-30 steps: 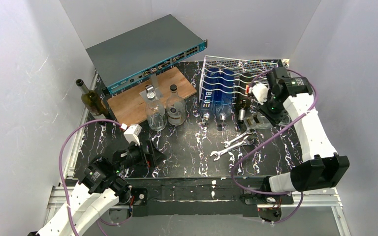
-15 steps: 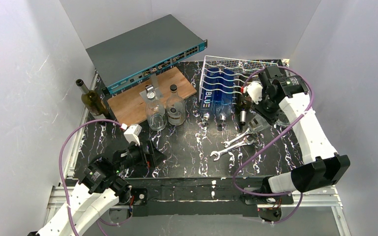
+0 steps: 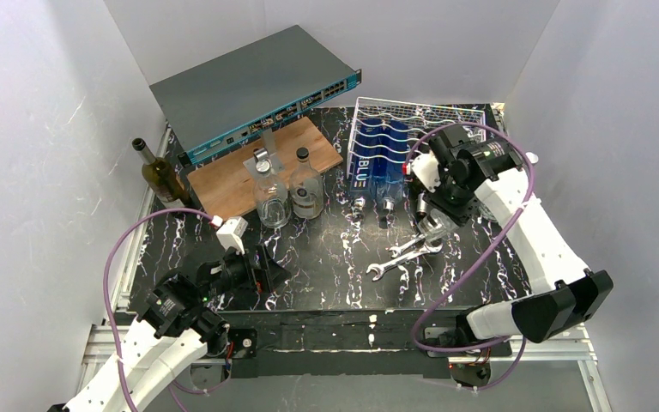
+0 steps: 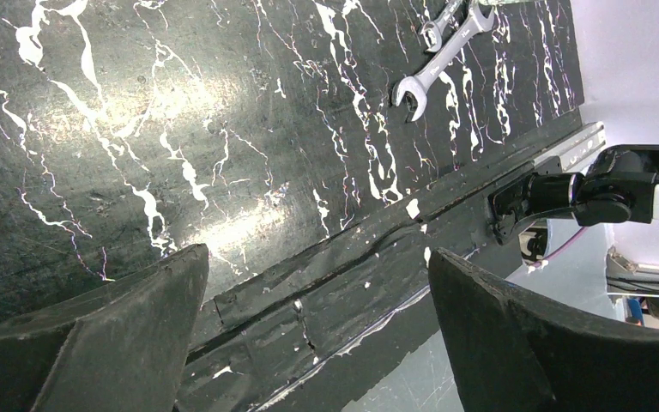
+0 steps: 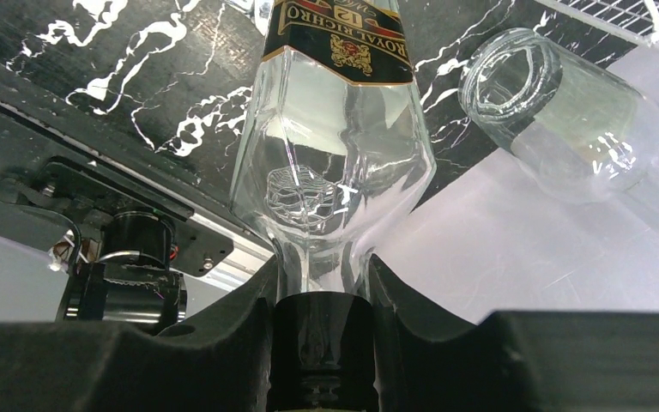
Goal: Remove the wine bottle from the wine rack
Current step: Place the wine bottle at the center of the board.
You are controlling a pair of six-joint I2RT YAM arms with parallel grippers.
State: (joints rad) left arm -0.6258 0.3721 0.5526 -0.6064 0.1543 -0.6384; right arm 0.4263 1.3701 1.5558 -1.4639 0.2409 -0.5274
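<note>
Wine bottle (image 5: 335,154) neck clamped in right gripper (image 5: 322,287); left gripper (image 4: 317,262) wide open.

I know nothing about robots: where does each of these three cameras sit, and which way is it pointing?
Top external: high behind the arms, looking down on the marbled table; the left arm and right arm show.
Left wrist: on the left arm, looking past its open left pincer at the table's near edge.
Right wrist: on the right arm, looking along the right pincer, shut on a clear bottle.
Shared: top and left-wrist views both show the wrenches.
</note>
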